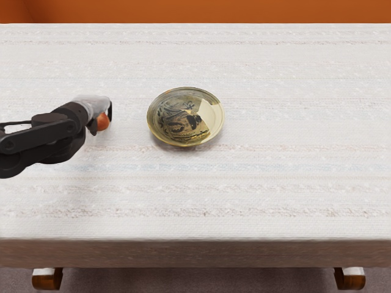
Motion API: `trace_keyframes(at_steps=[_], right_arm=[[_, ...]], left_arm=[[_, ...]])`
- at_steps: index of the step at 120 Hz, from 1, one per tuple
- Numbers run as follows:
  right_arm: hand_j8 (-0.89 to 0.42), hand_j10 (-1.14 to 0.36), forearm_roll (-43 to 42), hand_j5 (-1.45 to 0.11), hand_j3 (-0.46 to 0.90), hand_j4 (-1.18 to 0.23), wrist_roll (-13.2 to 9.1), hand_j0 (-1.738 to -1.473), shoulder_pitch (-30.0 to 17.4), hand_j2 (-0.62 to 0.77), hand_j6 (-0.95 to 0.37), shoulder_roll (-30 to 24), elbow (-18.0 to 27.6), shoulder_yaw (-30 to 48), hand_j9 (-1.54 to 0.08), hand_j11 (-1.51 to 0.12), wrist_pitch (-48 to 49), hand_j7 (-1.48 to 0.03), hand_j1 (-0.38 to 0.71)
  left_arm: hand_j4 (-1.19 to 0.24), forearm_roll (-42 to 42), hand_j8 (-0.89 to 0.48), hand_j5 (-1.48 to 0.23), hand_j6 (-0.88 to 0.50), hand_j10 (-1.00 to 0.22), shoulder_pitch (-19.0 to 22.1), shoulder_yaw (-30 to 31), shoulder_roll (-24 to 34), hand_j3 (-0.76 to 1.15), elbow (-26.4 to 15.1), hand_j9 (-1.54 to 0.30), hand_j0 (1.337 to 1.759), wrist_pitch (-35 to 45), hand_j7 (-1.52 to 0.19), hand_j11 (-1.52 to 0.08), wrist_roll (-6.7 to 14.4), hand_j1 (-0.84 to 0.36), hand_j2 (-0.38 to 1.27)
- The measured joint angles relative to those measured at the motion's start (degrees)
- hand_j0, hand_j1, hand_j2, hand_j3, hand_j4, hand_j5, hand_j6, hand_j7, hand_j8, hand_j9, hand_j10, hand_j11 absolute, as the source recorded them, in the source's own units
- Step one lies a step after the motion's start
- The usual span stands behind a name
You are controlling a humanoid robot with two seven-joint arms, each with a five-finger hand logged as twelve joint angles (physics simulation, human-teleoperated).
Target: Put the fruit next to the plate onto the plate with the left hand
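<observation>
My left arm comes in from the left edge, low over the desk (275, 183), and my left hand (93, 110) sits well to the left of the plate (215, 117). My fingers (109, 112) are curled down around a small orange fruit (103, 122). Only part of it peeks out under the hand, on the side facing the plate, so I cannot name the fruit more closely. The hand looks closed on the fruit, a dark finger on its far side and another on its near side. I cannot tell whether the fruit rests on the desk or is raised just off it. The fruit is beside the plate, clearly apart from it, with a strip of bare pale desk between them. The plate is round and yellowish, with a dark swirling pattern across its middle, and it lies flat near the centre of the desk. Beyond the far edge of the desk runs an orange wall (195, 11).
</observation>
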Motion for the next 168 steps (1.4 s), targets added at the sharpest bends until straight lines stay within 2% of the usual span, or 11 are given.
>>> trace_keyframes(at_steps=[7,32,38,52,71,84,107,148,156,162,168], right_arm=[[-0.01,-0.01,0.00,-0.02,0.00,-0.01,0.00,-1.658,0.00,0.00,-0.01,0.00,-0.01,0.00,-0.02,-0.02,0.00,-0.02,-0.33],[-0.01,-0.01,0.00,-0.02,0.00,-0.01,0.00,-1.658,0.00,0.00,-0.01,0.00,-0.03,0.00,-0.02,-0.02,0.00,-0.02,-0.33],[-0.01,-0.01,0.00,-0.02,0.00,-0.01,0.00,-1.658,0.00,0.00,-0.01,0.00,-0.03,0.00,-0.02,-0.02,0.00,-0.02,-0.33],[-0.01,-0.01,0.00,-0.02,0.00,-0.01,0.00,-1.658,0.00,0.00,-0.01,0.00,-0.04,0.00,-0.02,-0.02,0.00,-0.02,-0.33],[-0.01,-0.01,0.00,-0.02,0.00,-0.01,0.00,-1.658,0.00,0.00,-0.01,0.00,-0.05,0.02,-0.02,-0.02,0.00,-0.02,-0.33],[-0.01,-0.01,0.00,-0.02,0.00,-0.01,0.00,-1.658,0.00,0.00,-0.01,0.00,-0.05,0.01,-0.02,-0.02,0.00,-0.02,-0.33],[-0.01,-0.01,0.00,-0.02,0.00,-0.01,0.00,-1.658,0.00,0.00,-0.01,0.00,-0.28,0.01,-0.02,-0.02,0.00,-0.02,-0.33],[-0.01,-0.01,0.00,-0.02,0.00,-0.01,0.00,-1.658,0.00,0.00,-0.01,0.00,-0.40,0.04,-0.02,-0.02,0.00,-0.02,-0.33],[-0.01,-0.01,0.00,-0.02,0.00,-0.01,0.00,-1.658,0.00,0.00,-0.01,0.00,-0.40,0.03,-0.02,-0.02,0.00,-0.02,-0.33],[-0.01,-0.01,0.00,-0.02,0.00,-0.01,0.00,-1.658,0.00,0.00,-0.01,0.00,-0.42,0.02,-0.02,-0.02,0.00,-0.02,-0.33],[-0.01,-0.01,0.00,-0.02,0.00,-0.01,0.00,-1.658,0.00,0.00,-0.01,0.00,-0.42,0.02,-0.02,-0.02,0.00,-0.02,-0.33]], left_arm=[[-0.41,-0.35,-0.22,-1.16,-0.17,-0.60,-0.70,-0.46,0.00,0.00,-0.14,-1.13,1.643,-0.05,-1.12,-1.10,0.01,-0.42,0.39],[-0.39,-1.23,-0.22,-1.20,-0.17,-0.61,-5.28,-3.40,-2.44,0.00,-0.31,-1.14,1.644,-0.24,-1.13,-1.13,-0.05,-0.39,0.28],[-0.38,-1.28,-0.20,-1.19,-0.17,-0.61,-6.11,-3.81,-3.61,0.00,-0.33,-1.14,1.644,-0.16,-1.13,-1.13,-0.05,-0.39,0.39],[-0.42,-1.37,-0.25,-1.19,-0.20,-0.65,-7.14,-4.32,-7.02,0.00,-0.44,-1.14,1.644,-0.03,-1.14,-1.14,-0.06,-0.38,0.34],[-0.39,-1.51,-0.23,-1.20,-0.18,-0.62,-9.12,-4.25,-10.73,0.00,-0.33,-1.16,1.642,-0.09,-1.17,-1.15,-0.02,-0.43,0.54],[-0.45,-1.60,-0.27,-1.24,-0.21,-0.66,-10.10,-4.06,-13.54,0.00,-0.15,-1.16,1.644,-0.14,-1.18,-1.14,-0.04,-0.36,0.40],[-0.45,-1.81,-0.29,-1.22,-0.22,-0.67,-9.55,-3.85,-17.66,0.00,0.09,-1.14,1.648,-0.10,-1.20,-1.13,-0.08,-0.36,0.42],[-0.46,-1.59,-0.29,-1.20,-0.23,-0.67,-6.88,-1.68,-17.73,0.00,1.37,-1.13,1.649,0.07,-1.23,-1.13,-0.08,-0.35,0.38],[-0.47,-1.34,-0.30,-1.18,-0.25,-0.69,-6.76,-1.61,-17.75,0.00,1.41,-1.11,1.650,0.15,-1.21,-1.10,-0.05,-0.35,0.39],[-0.47,-1.10,-0.32,-1.05,-0.28,-0.72,-6.78,-1.76,-17.76,0.00,1.44,-0.99,1.651,0.66,-1.07,-0.98,-0.04,-0.30,0.36],[-0.40,-0.86,-0.28,-0.86,-0.25,-0.60,-6.59,-1.87,-17.75,0.00,1.46,-0.81,1.653,1.50,-0.87,-0.80,-0.03,-0.19,0.29]])
